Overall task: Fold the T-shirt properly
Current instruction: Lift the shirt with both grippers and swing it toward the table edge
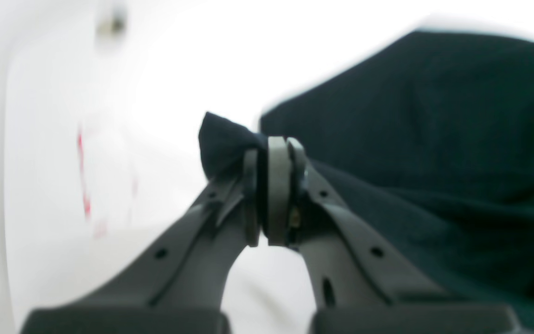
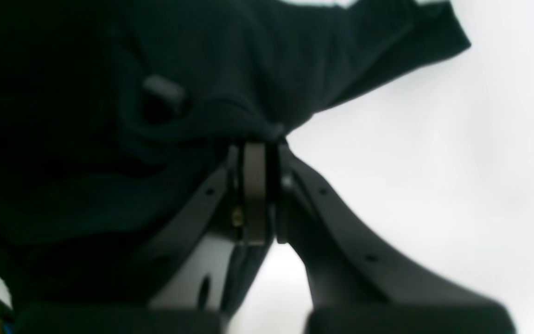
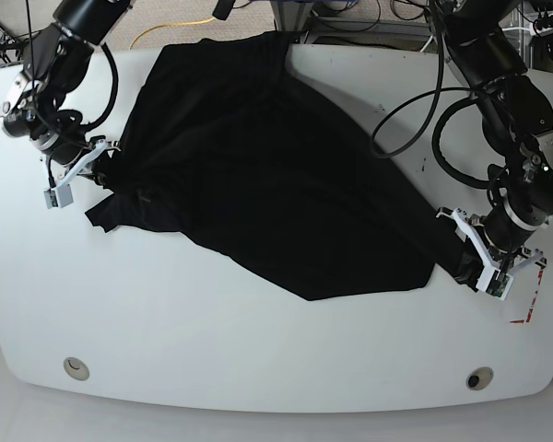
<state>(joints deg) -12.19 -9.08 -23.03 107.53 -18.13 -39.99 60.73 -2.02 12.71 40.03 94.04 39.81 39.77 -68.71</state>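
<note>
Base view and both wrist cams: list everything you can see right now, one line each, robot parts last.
T-shirt: one, black, spread across the middle of the table, pulled between the two grippers, no print showing.
Table: one, white, under everything.
Round fittings: two, metal-looking, near the table's front edge, one toward each side.
Red marks: a few, on the table beside the left gripper.
Cables: several, black, along the arms; a yellow one behind the table.
Left gripper: one, grey, shut on a T-shirt corner.
Right gripper: one, grey, shut on T-shirt cloth near a sleeve.
</note>
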